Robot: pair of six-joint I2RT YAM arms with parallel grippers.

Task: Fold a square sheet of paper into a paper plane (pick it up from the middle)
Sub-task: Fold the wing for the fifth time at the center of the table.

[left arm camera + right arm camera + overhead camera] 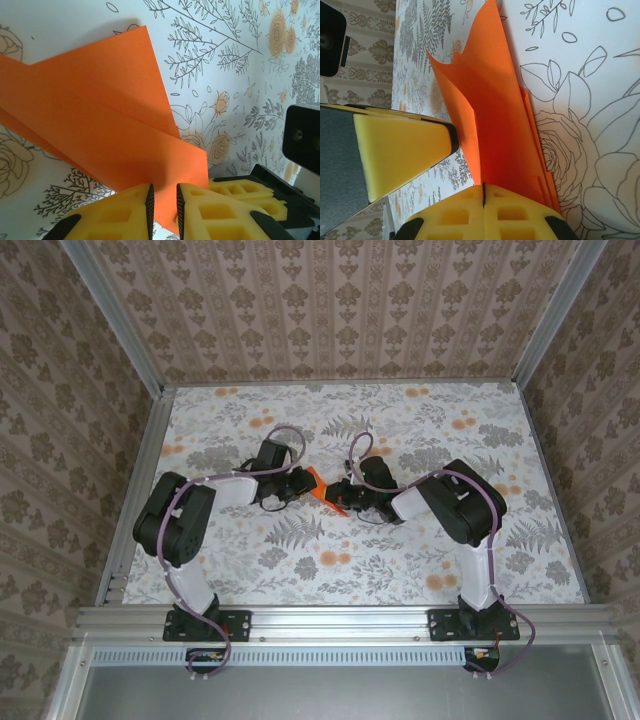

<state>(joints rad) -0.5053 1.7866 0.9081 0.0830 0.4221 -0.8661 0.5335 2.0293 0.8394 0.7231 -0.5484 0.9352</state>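
left pincer (164, 210): narrowly spread, folded sheet (100, 115) seen in the gap | right pincer (483, 197): pressed together, sheet's edge pinched | sheet: one flap stood up from surface (225, 50)

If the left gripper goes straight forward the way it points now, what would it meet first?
The orange paper. In the left wrist view it lies directly ahead of the left gripper, its near edge apparently inside the narrow gap between the fingers. Depth is unclear, so contact may be immediate.
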